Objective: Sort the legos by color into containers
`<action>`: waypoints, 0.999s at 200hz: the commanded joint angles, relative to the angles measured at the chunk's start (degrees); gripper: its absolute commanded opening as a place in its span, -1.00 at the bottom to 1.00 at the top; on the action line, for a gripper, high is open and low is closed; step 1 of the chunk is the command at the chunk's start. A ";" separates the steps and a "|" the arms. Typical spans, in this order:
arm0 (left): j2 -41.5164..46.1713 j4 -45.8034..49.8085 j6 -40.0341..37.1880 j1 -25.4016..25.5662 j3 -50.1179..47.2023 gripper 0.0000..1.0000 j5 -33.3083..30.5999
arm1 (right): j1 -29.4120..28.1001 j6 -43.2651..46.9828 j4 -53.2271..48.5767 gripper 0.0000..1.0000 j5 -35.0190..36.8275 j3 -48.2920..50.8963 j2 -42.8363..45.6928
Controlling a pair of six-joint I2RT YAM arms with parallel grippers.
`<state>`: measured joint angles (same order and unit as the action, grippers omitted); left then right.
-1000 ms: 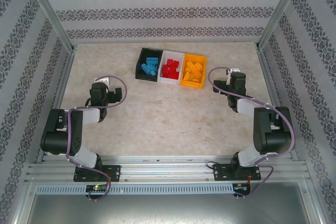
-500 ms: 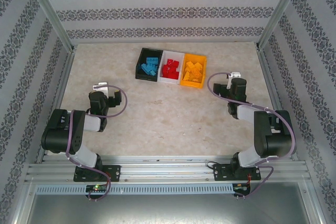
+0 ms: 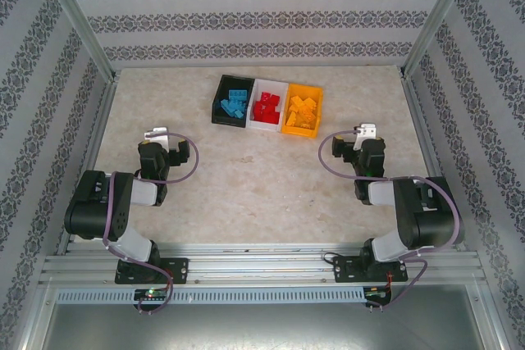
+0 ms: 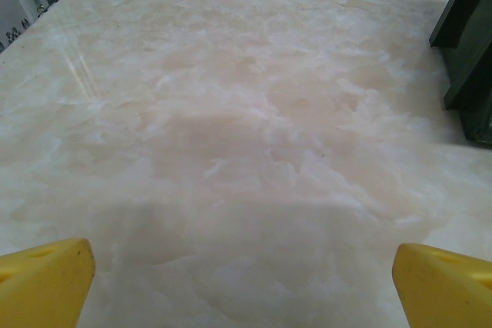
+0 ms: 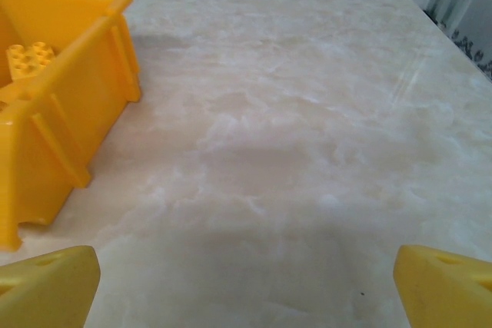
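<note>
Left arm (image 3: 111, 202) and right arm (image 3: 422, 211) folded low; left hand (image 4: 246, 286), right hand (image 5: 246, 286) spread wide, empty, apparently hovering.

Marbled tabletop (image 3: 246, 178), patterned walls (image 3: 262, 14) (banded ornament)

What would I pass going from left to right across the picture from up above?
The left gripper → black bin with blue legos → white bin with red legos → orange bin with orange legos → right gripper.
</note>
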<state>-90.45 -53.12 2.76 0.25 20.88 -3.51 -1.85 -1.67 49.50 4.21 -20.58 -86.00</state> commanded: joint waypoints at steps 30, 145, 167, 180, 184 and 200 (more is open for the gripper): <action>-0.34 -2.78 -0.66 -0.70 0.03 1.00 -0.36 | 1.29 -0.08 1.12 0.96 -2.82 -1.83 -0.58; -0.34 -2.81 -0.66 -0.70 0.03 1.00 -0.36 | 1.09 0.09 1.33 0.96 -2.49 -1.57 -0.55; -0.34 -2.81 -0.66 -0.69 0.03 1.00 -0.36 | 0.95 0.18 1.35 0.96 -2.28 -1.59 -0.57; -0.38 -2.78 -0.66 -0.70 0.03 1.00 -0.35 | 0.97 0.18 1.38 0.96 -2.28 -1.59 -0.51; -0.34 -2.78 -0.66 -0.69 0.03 1.00 -0.36 | 0.97 0.20 1.39 0.96 -2.26 -1.57 -0.51; -0.34 -2.83 -0.66 -0.69 0.02 1.00 -0.36 | 0.97 0.20 1.39 0.96 -2.34 -1.57 -0.49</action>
<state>-90.45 -53.17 2.76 0.25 20.88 -3.51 -0.86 -1.52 49.56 2.90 -21.28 -86.08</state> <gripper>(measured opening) 0.999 0.980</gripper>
